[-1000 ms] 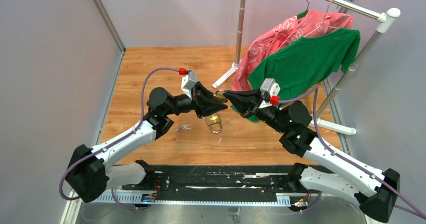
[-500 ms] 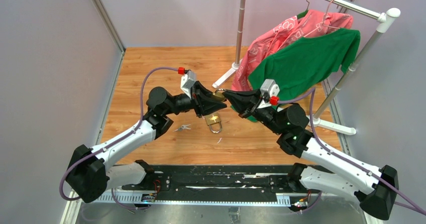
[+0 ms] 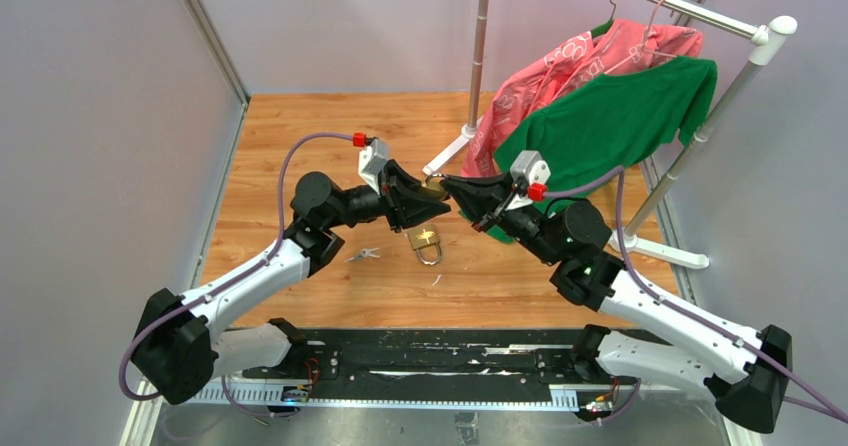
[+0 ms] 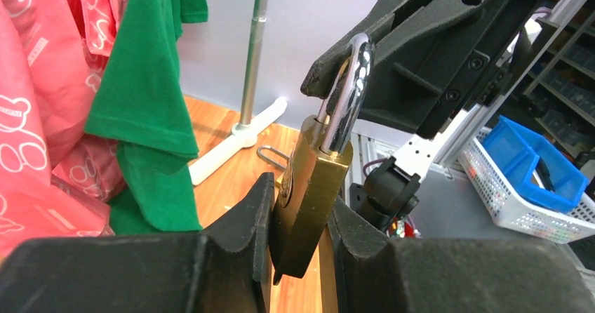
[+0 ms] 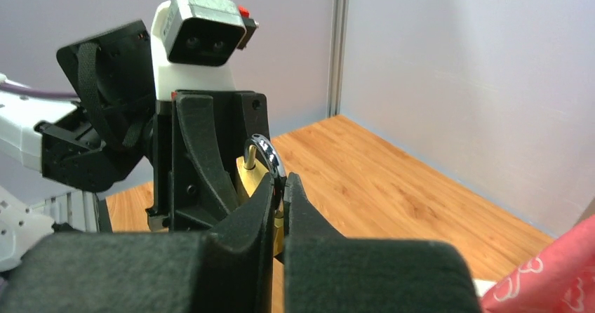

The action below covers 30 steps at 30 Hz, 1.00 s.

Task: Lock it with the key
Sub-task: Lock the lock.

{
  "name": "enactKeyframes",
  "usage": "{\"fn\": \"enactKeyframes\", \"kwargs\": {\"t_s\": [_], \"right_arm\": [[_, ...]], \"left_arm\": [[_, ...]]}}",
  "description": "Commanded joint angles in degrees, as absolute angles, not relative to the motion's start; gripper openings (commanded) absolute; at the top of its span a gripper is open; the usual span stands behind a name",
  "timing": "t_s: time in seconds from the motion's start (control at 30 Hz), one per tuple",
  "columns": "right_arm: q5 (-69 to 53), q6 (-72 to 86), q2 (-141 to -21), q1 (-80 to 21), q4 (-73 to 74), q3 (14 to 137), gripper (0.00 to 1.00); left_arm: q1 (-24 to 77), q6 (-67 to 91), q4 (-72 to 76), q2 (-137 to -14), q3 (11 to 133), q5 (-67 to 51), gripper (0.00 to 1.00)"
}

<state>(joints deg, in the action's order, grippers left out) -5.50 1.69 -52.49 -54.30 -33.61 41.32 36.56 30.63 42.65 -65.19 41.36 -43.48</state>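
Note:
A brass padlock [image 4: 312,194] hangs in the air between the two arms. My left gripper [image 4: 300,202] is shut on its body, one finger on each flat side. The silver shackle [image 4: 349,95] points up, and my right gripper [image 5: 282,181] is shut on the top of it. In the top view the two grippers meet tip to tip over the held padlock [image 3: 437,188]. A second brass padlock [image 3: 427,242] lies flat on the wooden table below them. Two small silvery keys lie on the table to its left, under the left arm.
A clothes rack stands at the back right with a pink garment [image 3: 560,76] and a green shirt [image 3: 610,121] hanging close behind the right arm. Its white foot [image 3: 450,151] rests on the table. Grey walls [image 3: 110,146] enclose the left and back.
The right arm has drawn slightly left and back, and the joined grippers with the padlock have barely moved. Both grips are unchanged.

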Motion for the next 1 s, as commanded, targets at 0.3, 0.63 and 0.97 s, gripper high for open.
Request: {"fn": "enactKeyframes", "kwargs": {"t_s": [0.3, 0.63, 0.97], "right_arm": [[-18.73, -5.30, -55.16, -57.69, 22.95, 51.34, 0.00], [-16.25, -3.96, -55.00, -57.66, 20.06, 57.91, 0.01], [-18.70, -2.29, -55.72, -57.66, 17.15, 58.83, 0.11]], "left_arm": [[39.01, 28.57, 57.67, -58.68, 44.99, -42.14, 0.00], [39.36, 22.41, 50.33, -58.62, 40.10, -46.32, 0.00], [39.46, 18.11, 44.56, -58.55, 37.77, -47.84, 0.00]]}}
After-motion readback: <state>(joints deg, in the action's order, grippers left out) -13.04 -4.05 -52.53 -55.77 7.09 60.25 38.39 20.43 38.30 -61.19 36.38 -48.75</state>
